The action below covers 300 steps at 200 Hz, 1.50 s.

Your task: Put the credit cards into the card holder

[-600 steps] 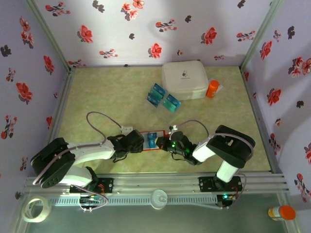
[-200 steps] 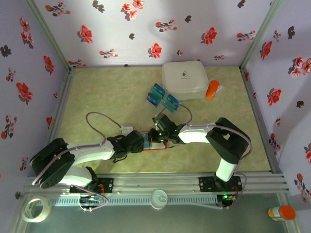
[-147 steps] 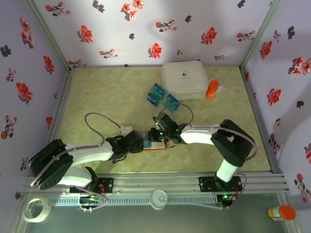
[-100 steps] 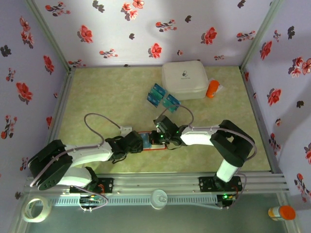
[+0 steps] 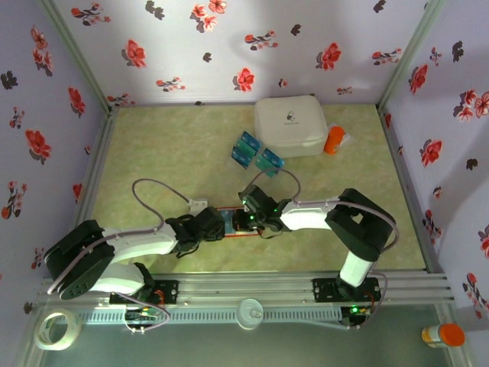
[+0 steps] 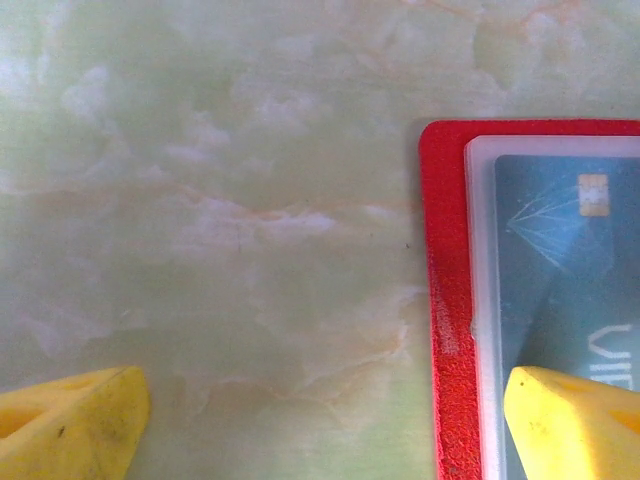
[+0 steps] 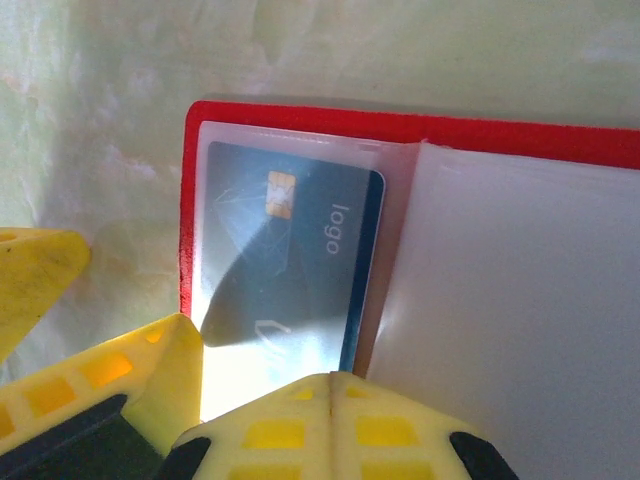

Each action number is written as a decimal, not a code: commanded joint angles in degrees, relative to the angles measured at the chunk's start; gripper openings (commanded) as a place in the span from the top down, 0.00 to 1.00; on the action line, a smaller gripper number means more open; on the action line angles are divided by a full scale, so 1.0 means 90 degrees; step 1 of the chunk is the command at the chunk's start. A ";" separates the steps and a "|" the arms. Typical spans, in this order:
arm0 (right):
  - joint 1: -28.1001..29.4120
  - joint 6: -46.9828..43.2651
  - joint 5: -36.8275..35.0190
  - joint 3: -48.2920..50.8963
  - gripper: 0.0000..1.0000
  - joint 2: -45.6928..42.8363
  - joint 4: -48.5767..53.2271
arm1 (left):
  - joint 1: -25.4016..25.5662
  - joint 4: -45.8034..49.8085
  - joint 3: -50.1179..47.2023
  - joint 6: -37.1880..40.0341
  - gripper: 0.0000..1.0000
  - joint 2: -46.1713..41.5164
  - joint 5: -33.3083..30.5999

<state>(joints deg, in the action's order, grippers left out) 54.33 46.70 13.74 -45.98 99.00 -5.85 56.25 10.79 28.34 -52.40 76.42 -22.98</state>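
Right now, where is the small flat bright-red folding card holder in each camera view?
Top external: the bright-red card holder lies just below centre.
Left wrist: its corner fills the right edge.
Right wrist: its red rim runs along top and left.
Shared landmark: the blue card with a gold chip, tucked inside it.

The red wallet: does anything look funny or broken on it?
Nothing is broken or spilled. The small flat red folding wallet lies open, with a glossy blue card with a gold chip tucked in its clear pocket. Only a pale scuffed patch on its red edge looks a bit worn.
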 commanded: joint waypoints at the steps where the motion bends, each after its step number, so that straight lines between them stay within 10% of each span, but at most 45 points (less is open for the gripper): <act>1: 0.0156 0.0121 0.0100 -0.0149 0.97 0.0249 0.0269 | -0.0023 0.0044 -0.0201 -0.0164 0.07 0.0183 0.0385; 118: -0.0457 -0.0490 -0.0232 -0.0443 0.96 -0.0805 0.1299 | -0.0412 0.0463 -0.0284 -0.0235 0.07 -0.0907 0.0333; 300: -0.0481 -0.0630 0.0299 -0.1062 0.96 0.0594 0.0941 | -0.0649 0.0706 -0.0308 -0.0132 0.06 -0.1324 0.0372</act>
<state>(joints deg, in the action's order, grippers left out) 49.76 41.95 15.49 -53.95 102.50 3.73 50.81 15.51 25.80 -53.65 65.49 -19.49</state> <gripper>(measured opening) 0.058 0.942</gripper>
